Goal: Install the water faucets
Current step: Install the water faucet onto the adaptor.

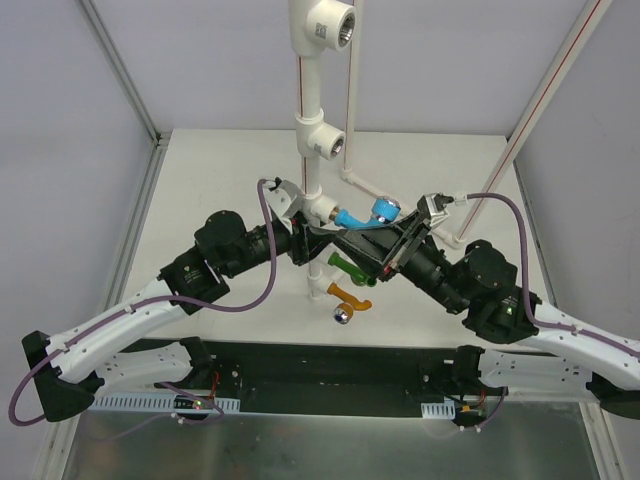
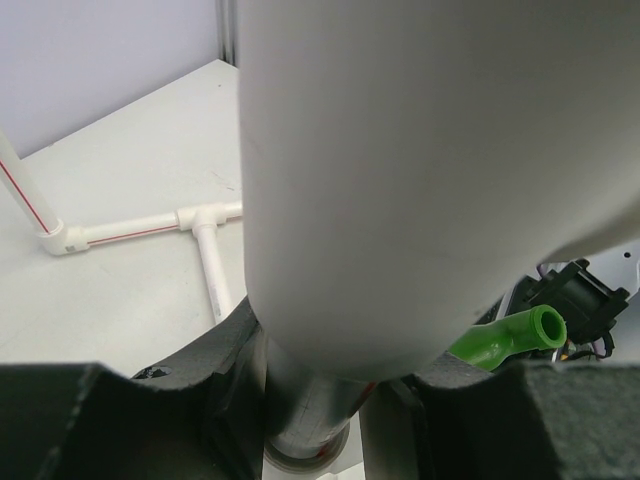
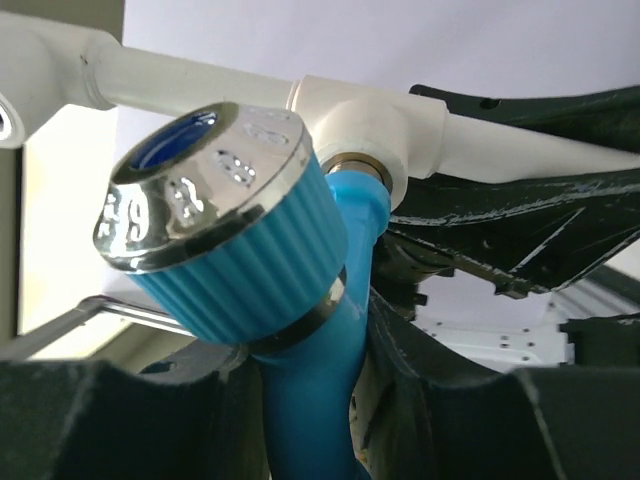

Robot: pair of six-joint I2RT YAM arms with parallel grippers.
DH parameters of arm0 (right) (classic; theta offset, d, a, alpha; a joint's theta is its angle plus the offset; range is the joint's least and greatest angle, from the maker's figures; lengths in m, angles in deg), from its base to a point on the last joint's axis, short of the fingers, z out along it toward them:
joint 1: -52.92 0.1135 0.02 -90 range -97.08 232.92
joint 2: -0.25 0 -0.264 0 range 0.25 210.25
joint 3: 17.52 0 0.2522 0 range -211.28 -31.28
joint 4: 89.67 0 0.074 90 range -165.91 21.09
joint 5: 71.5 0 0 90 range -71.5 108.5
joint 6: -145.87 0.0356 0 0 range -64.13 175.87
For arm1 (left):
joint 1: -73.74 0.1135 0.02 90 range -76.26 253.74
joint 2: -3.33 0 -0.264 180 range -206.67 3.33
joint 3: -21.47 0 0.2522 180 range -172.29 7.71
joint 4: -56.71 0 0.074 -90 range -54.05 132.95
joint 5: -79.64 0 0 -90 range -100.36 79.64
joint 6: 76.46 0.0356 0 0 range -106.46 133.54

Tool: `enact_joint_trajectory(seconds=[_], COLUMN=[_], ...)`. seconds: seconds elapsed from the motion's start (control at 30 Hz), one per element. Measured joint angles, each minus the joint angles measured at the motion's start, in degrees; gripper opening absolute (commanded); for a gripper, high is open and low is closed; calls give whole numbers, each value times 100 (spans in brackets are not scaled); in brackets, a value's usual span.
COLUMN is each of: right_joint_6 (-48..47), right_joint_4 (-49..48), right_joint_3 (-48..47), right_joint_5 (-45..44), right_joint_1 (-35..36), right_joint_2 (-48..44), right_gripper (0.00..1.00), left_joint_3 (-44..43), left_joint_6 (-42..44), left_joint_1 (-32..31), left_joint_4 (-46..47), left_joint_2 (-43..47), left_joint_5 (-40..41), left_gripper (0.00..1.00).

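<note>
The light blue faucet (image 1: 362,215) lies sideways with its inlet at a white tee (image 1: 322,208) of the upright pipe. My right gripper (image 1: 372,236) is shut on it. In the right wrist view the fingers clamp the blue body (image 3: 320,390) below its ribbed, chrome-capped knob (image 3: 215,235), and the inlet meets the tee (image 3: 365,140). My left gripper (image 1: 303,238) is shut on the upright white pipe (image 2: 305,405) just below that tee (image 2: 420,170). The green faucet (image 1: 345,266) (image 2: 512,338) and the orange faucet (image 1: 350,297) stick out of the pipe lower down.
Two more open tees (image 1: 325,140) (image 1: 328,25) sit higher on the upright pipe. A thin white pipe run with red stripe (image 2: 140,228) (image 1: 385,192) lies on the table behind. Slanted frame posts (image 1: 120,70) (image 1: 555,85) flank the table.
</note>
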Motion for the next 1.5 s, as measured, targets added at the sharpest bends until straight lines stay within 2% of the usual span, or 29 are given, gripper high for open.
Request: enact_joint_trajectory(seconds=[0.23,0.4,0.57,0.7,1.0,1.4,1.5], right_joint_6=[1290,1580,1617,1495,852,-557,-1200], right_joint_4=[-186,-170,-92,28,474,1591,1816], right_joint_3=[103,111,203,293,328,328,328], right_joint_5=[92,151,275,321,280,-24,-22], right_joint_1=[-57,-76,-74,-72,-70,-70,-70], right_joint_2=[-4,-20,-94,-164,-446,-1589,-1937], right_gripper=[1,41,62,71,81,84,83], left_joint_3=[0,4,9,17,28,48,48], left_joint_6=[-7,-7,-2,4,22,9,9], left_joint_1=[0,0,-17,-46,-116,-153,-153], left_joint_4=[15,17,68,96,138,170,170], left_joint_2=[-7,7,2,0,-13,-7,-7], left_joint_5=[-4,-4,-66,-72,-114,-114,-114], left_gripper=[0,0,0,0,0,0,0])
